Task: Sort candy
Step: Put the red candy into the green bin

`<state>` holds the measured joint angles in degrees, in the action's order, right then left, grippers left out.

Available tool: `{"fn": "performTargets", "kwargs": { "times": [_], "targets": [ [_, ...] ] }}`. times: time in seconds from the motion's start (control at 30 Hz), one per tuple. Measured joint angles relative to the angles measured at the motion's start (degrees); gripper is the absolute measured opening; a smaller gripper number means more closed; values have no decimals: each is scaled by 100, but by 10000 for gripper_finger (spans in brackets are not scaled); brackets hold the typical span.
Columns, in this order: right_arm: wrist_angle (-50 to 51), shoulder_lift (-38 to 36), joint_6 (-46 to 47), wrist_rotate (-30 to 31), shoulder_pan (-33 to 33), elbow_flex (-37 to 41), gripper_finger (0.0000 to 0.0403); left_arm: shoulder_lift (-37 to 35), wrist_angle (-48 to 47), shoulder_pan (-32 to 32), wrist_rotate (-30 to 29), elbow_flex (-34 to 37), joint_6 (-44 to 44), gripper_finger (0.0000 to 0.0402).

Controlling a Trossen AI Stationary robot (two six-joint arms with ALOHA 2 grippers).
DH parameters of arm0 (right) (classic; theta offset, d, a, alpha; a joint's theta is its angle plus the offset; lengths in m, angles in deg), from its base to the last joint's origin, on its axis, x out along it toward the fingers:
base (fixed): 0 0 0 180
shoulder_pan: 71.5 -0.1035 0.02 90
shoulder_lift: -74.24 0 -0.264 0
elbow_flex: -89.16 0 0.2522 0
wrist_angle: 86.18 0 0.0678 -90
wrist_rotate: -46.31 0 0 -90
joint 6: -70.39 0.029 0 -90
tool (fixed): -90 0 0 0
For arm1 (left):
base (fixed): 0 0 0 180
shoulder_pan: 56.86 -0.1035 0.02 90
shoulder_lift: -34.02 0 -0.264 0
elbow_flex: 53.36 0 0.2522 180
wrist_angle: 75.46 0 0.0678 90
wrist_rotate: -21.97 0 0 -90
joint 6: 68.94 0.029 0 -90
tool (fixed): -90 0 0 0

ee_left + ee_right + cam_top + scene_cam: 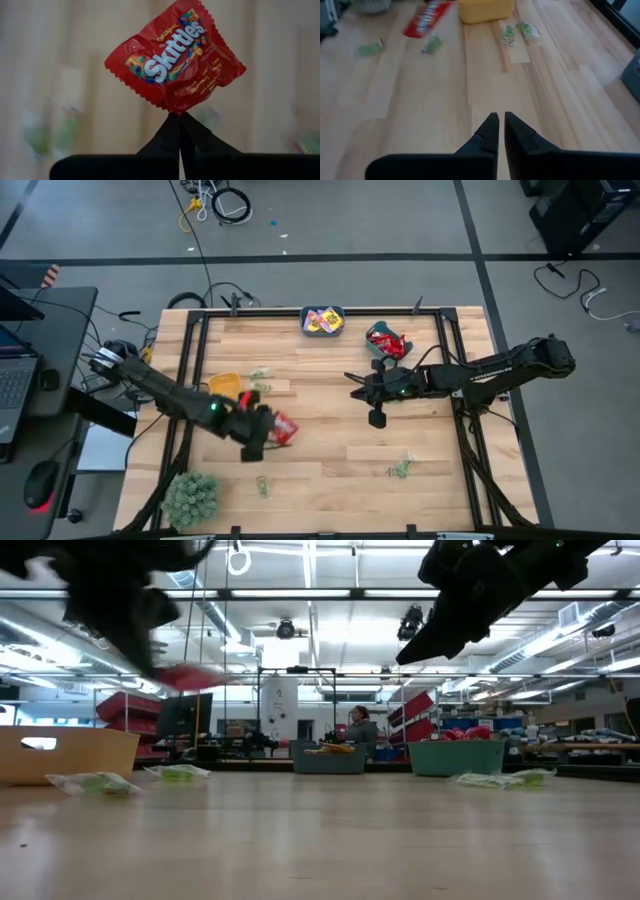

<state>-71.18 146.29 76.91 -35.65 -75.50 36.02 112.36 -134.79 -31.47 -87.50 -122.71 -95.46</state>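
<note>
high: left claw [268,432] clenched on red packet [284,427], above bench [330,460] | low: packet seems lifted clear | left wrist: packet edge pinched at fingertips [172,131] | right wrist: right claw [498,121] nearly closed, empty; green pieces [517,31] ahead

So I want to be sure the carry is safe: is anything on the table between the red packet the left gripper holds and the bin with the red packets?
Nothing visible blocks it. The left gripper holds the red packet above the table. Toward the bin with red packets lies bare wood; only the right gripper hangs near that line, above the table.
</note>
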Motion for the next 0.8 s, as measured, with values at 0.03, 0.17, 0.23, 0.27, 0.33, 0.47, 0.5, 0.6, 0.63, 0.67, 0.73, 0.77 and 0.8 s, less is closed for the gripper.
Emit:
{"fn": "performTargets", "kwargs": {
  "times": [0.03,0.17,0.23,0.27,0.33,0.47,0.5,0.6,0.63,0.67,0.73,0.77,0.8],
  "targets": [
    [-50,0,81,-2,-14,0,21,-30,167,-149,-117,0,212,0],
    [-343,0,291,-7,-6,0,43,-27,1105,-751,-500,1,1137,0],
    [-485,0,450,-15,65,0,56,-9,1948,-1033,-674,46,1651,0],
    [-586,0,534,-17,105,0,62,-6,2359,-1159,-706,91,1938,0],
    [-868,0,690,-20,200,0,76,-2,3088,-1396,-721,221,2457,0],
    [-1406,0,985,-21,331,0,107,3,4438,-1783,-575,521,3254,0],
    [-1517,0,1022,-39,351,0,114,5,4580,-1857,-524,556,3336,0],
    [-1839,0,1049,-76,388,0,135,7,4917,-2016,-513,614,3397,0],
    [-1935,0,1049,-85,389,0,140,7,4972,-2044,-512,616,3398,0],
    [-2020,0,1051,-88,388,0,145,7,4969,-2063,-509,618,3400,0],
    [-2195,0,1051,-131,388,0,152,7,4972,-2098,-494,629,3400,0],
    [-2263,0,1055,-155,388,0,154,7,4978,-2110,-492,629,3400,0],
    [-2313,0,1096,-165,388,0,156,7,4982,-2126,-491,629,3401,0]
  ]
}}
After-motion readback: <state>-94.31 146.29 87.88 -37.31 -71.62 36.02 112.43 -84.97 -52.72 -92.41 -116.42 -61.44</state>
